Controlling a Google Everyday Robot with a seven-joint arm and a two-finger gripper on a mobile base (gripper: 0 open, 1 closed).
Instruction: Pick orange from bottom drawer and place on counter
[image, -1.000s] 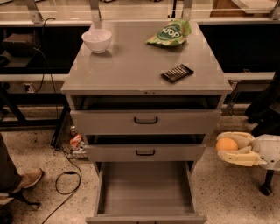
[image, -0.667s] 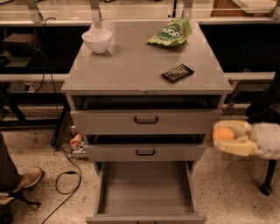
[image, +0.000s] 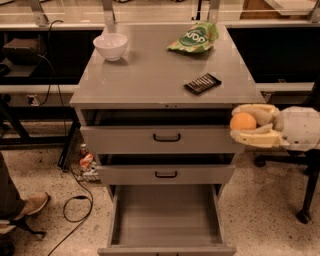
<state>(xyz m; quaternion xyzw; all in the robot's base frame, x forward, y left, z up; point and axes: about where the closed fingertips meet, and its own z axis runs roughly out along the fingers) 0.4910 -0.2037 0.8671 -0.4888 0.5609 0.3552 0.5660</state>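
Orange (image: 243, 121) is clear of the bottom drawer (image: 165, 212), clamped in the pincer (image: 238, 124), which is clenched on it from above and below. It hangs off the right side of the cabinet, out in front of it and slightly above desk-top height.

Step in hand, by my reading: carry phase, pick done, placing not yet done.

Next move calls for travel in over the desk edge, then left over bare grey surface, avoiding the dark snack bar (image: 202, 83), chip bag (image: 194, 37) and bowl (image: 110, 46).

Versus a second ago: orange and pincer sit higher, up from just below desk-top height, and slightly closer to the cabinet. Bottom drawer remains open.
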